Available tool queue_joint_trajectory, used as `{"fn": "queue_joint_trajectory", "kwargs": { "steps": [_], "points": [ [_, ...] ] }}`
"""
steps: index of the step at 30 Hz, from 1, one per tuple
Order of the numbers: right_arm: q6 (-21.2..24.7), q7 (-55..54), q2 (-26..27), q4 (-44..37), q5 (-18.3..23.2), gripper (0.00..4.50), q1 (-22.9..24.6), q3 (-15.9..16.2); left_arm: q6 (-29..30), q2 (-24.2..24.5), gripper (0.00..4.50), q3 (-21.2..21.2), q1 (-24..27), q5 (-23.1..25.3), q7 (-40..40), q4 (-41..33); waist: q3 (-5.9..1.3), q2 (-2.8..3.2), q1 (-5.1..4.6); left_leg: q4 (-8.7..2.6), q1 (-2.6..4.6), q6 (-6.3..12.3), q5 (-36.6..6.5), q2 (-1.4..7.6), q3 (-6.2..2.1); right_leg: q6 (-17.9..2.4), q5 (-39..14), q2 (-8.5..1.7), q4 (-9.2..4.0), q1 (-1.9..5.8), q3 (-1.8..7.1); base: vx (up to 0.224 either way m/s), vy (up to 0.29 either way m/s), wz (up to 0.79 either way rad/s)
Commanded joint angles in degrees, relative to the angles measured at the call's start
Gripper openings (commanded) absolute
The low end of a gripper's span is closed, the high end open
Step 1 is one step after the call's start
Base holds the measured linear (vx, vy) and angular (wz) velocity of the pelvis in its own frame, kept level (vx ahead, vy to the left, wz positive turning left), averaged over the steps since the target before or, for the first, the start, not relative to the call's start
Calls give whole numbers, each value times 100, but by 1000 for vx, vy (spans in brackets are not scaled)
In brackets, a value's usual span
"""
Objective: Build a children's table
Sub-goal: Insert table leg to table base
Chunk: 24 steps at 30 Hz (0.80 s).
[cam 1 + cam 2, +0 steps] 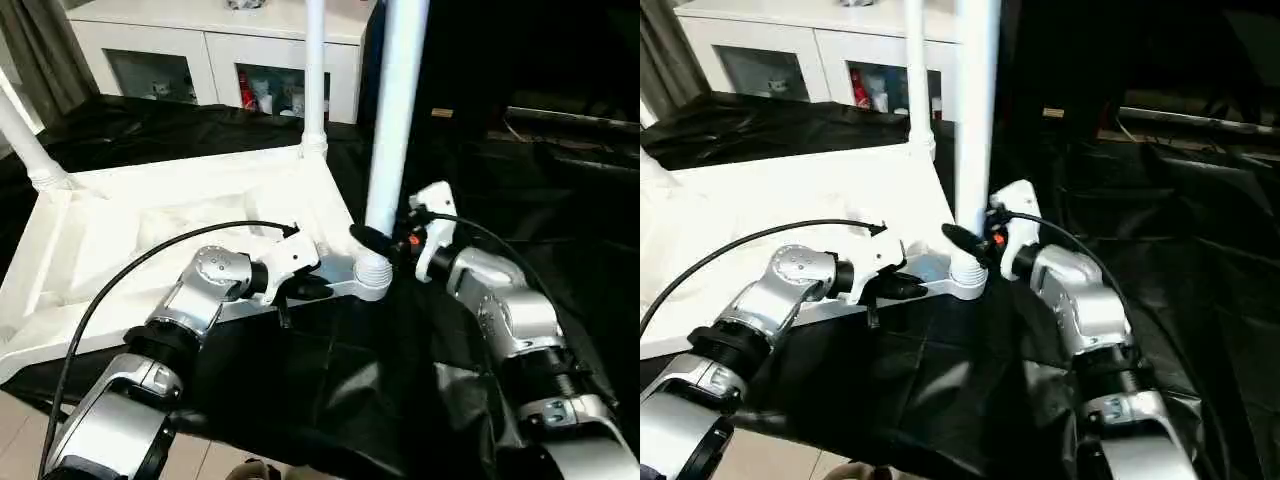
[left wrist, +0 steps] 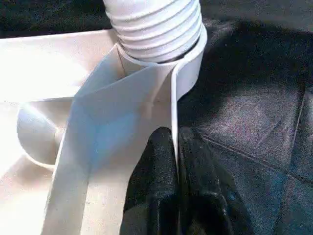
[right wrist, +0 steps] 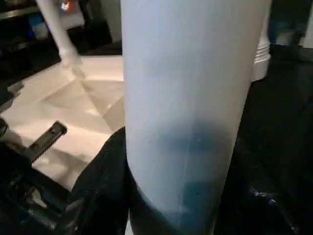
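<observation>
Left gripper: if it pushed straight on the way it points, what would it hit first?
The left gripper, shut on the tabletop rim, points at the corner socket holding the ribbed leg end; probably that socket first.

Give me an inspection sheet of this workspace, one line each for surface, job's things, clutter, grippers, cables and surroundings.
Surface: black sheeting, wrinkled, covering the work area.
Job's things: tabletop lying underside up; two legs standing in its far corner sockets; a third leg upright, its ribbed end at the near corner socket.
Clutter: nothing seen.
Grippers: left gripper shut on the tabletop's rim beside that socket; right gripper closed around the third leg.
Cables: black cable looping over the left forearm; another along the right wrist.
Surroundings: white cabinet with glass doors behind; dark area to the right.
</observation>
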Motion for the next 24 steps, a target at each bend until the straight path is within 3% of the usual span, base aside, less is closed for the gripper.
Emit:
{"fn": "queue_joint_trajectory", "kwargs": {
  "steps": [1,5,10,11,15,18,22,23,24],
  "points": [
    [-15,-193,-64,264,-72,186,231,-178,-85,6,0,113,-35,-54,209,122,-368,-31,-21,-430,207,-103,-1866,225,-132,-1099,-1226,-329,-507,161,202,0,0,0],
    [-208,-226,22,217,48,186,432,-343,-109,21,0,147,-66,-38,274,144,-360,-5,-20,-451,232,-165,-2091,233,-148,-1049,-1506,-341,-542,142,211,0,0,0],
    [-531,-179,81,112,20,186,719,-358,-162,11,0,194,-136,-30,377,244,-366,-11,-16,-459,226,-169,-2094,229,-149,-1048,-1375,-330,-540,150,209,0,0,0],
    [-723,-197,70,84,-89,186,825,-277,-185,2,0,202,-164,-26,406,286,-360,22,-15,-464,230,-171,-2144,227,-148,-1032,-1420,-329,-554,139,210,0,0,0],
    [-1069,-235,31,38,-326,186,994,-87,-212,-22,0,210,-205,-20,451,342,-351,13,-7,-466,240,-179,-2247,226,-154,-969,-1688,-349,-590,128,216,0,0,0],
    [-1428,-290,11,-38,-675,186,1167,226,-232,-39,0,211,-222,-22,469,376,-338,1,-25,-487,236,-199,-2340,225,-165,-908,-1848,-338,-610,124,212,0,0,0],
    [-1407,-210,-27,-63,-856,186,1141,478,-261,-22,0,185,-208,-1,431,383,-320,2,-55,-510,223,-197,-2490,221,-185,-855,-2115,-338,-629,132,203,0,0,0],
    [-1282,-115,-41,-20,-865,186,1039,570,-282,-6,0,177,-205,5,417,383,-321,-35,-58,-506,241,-184,-2546,224,-187,-846,-2221,-344,-640,120,203,0,0,0],
    [-1172,-44,-48,22,-846,186,967,614,-298,5,0,171,-204,10,401,383,-317,-28,-67,-508,234,-177,-2550,223,-193,-844,-2289,-350,-641,122,204,0,0,0]
  ]
}}
